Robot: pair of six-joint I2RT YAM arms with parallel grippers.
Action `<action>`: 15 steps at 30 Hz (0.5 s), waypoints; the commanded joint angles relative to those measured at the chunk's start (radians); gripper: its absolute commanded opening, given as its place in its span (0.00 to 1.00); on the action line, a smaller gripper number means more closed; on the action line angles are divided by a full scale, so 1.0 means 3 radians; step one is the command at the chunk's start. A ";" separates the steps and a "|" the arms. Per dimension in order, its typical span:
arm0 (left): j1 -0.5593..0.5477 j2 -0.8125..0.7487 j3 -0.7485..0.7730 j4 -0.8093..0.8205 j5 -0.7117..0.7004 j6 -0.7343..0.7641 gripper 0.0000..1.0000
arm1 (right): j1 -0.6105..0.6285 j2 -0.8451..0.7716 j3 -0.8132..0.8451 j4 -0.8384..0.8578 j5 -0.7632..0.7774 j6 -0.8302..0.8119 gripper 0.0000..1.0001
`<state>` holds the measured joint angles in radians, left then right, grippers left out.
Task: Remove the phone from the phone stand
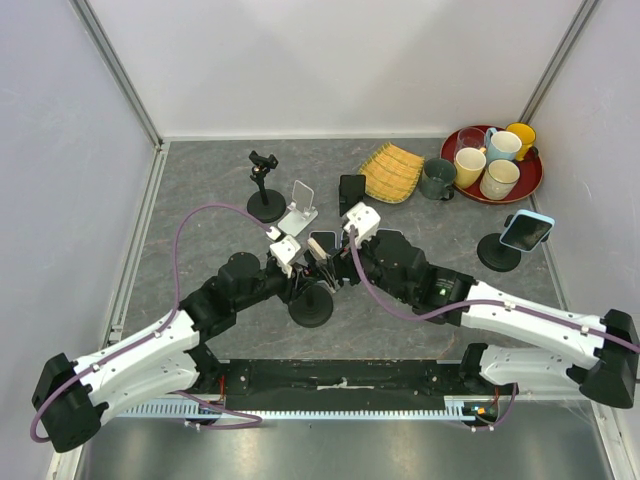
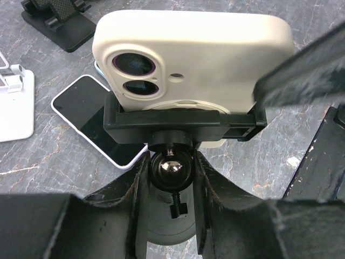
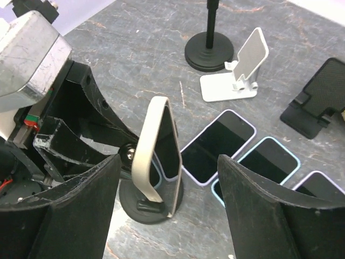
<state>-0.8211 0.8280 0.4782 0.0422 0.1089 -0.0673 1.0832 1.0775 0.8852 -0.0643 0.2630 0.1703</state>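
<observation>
A phone [image 2: 205,54] in a cream case is clamped in the black phone stand [image 2: 178,121], camera lenses facing the left wrist view. My left gripper [image 2: 170,178] is shut on the stand's ball joint [image 2: 170,168], just under the clamp. In the right wrist view the phone [image 3: 156,151] stands edge-on over the round stand base [image 3: 145,208]. My right gripper [image 3: 168,167] is open and straddles it, with a gap on each side. From above, both grippers meet at the phone [image 1: 322,243] in the table's middle.
Several phones lie flat beside the stand [image 3: 218,145] [image 3: 267,164]. Behind them are a white folding stand [image 3: 242,70], a black pole stand [image 3: 209,51] and a black wedge stand [image 3: 315,100]. At the right are another phone on a stand [image 1: 525,232], a red tray [image 1: 528,180] of mugs and a yellow mat [image 1: 392,172].
</observation>
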 commanded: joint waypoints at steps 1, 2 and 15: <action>0.0012 0.0027 0.0109 -0.0023 -0.0210 -0.0016 0.02 | 0.0096 0.0187 0.0076 0.0362 0.0141 0.0123 0.77; 0.0012 0.0027 0.0109 -0.0028 -0.0220 -0.0006 0.02 | 0.0117 0.0212 0.0081 0.0378 0.0156 0.0128 0.75; 0.0012 0.0011 0.0114 -0.0023 -0.0148 0.0051 0.02 | 0.0153 0.0540 0.0071 0.0541 0.0565 0.0235 0.53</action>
<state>-0.8215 0.8303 0.4808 0.0402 0.1078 -0.0669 1.1236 1.2224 0.8852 0.0334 0.3775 0.2192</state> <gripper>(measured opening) 0.377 0.544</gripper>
